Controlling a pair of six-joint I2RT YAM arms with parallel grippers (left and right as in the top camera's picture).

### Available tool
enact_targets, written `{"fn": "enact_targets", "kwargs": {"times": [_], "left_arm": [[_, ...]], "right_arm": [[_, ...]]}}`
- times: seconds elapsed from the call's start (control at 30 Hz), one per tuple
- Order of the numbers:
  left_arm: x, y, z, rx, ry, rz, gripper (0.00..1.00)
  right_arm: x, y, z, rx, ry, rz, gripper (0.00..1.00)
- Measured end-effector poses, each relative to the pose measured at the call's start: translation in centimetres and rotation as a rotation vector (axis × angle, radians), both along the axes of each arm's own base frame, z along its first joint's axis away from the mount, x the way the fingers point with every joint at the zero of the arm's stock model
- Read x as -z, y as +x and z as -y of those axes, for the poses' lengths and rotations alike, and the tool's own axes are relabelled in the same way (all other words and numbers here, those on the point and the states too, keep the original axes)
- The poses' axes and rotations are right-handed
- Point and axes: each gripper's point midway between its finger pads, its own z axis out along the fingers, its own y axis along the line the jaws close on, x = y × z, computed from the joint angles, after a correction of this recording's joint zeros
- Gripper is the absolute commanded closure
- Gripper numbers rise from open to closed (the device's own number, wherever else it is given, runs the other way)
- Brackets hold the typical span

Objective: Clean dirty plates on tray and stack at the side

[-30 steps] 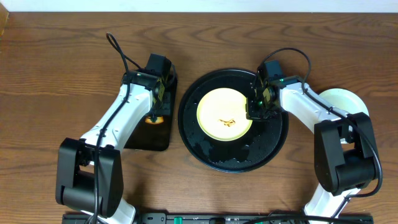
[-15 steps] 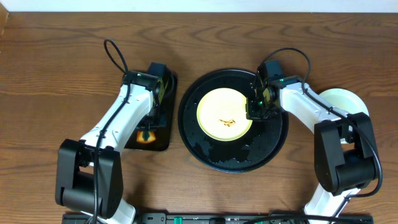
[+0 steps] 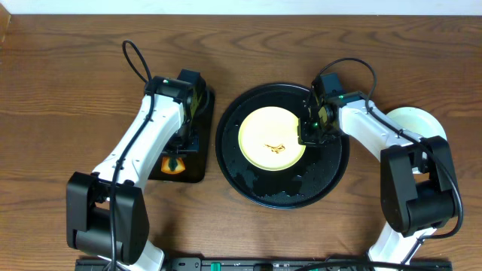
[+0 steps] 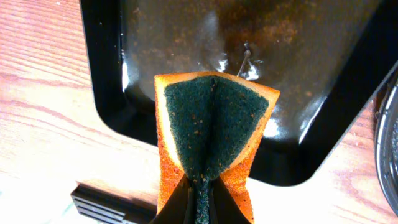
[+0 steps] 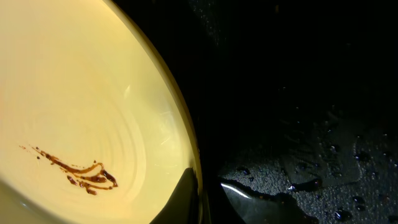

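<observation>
The yellow plate (image 3: 271, 138) lies inside the round black tray (image 3: 282, 202), a little above the tray's middle, with a thin brown smear (image 3: 275, 146) near its centre. The right gripper (image 3: 309, 133) sits at the plate's right edge. In the right wrist view its jaws are pressed onto the rim, one fingertip on the inside of the plate and the other just outside it. The tray floor beside the plate is wet, with beads and small pools of water. To the left, the left gripper (image 4: 198, 200) pinches an orange sponge (image 4: 211, 124) with a dark green scrubbing face. The sponge is squeezed so that it folds along its middle, and it is held over the small rectangular tray (image 4: 186, 37), whose floor is wet and speckled brown. Whether the sponge touches that tray cannot be told. At the far right of the wooden table (image 3: 60, 75), well apart from the round tray, a pale mint plate (image 3: 418, 120) rests partly hidden behind the right arm — how many lie stacked there is not clear.
</observation>
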Motion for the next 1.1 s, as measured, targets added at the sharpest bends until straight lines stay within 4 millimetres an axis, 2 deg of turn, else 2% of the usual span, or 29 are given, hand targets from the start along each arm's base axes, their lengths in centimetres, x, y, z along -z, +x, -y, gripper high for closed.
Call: {"fn": "enact_targets", "kwargs": {"times": [0.3, 1.1], "left_arm": [[-0.60, -0.69, -0.19, 0.027, 0.005, -0.039, 0.93], [-0.60, -0.69, -0.20, 0.041, 0.003, -0.042, 0.93]], "right_arm": [[0.00, -0.03, 0.01, 0.000, -0.001, -0.001, 0.99], [0.00, -0.06, 0.02, 0.000, -0.001, -0.002, 0.99]]}}
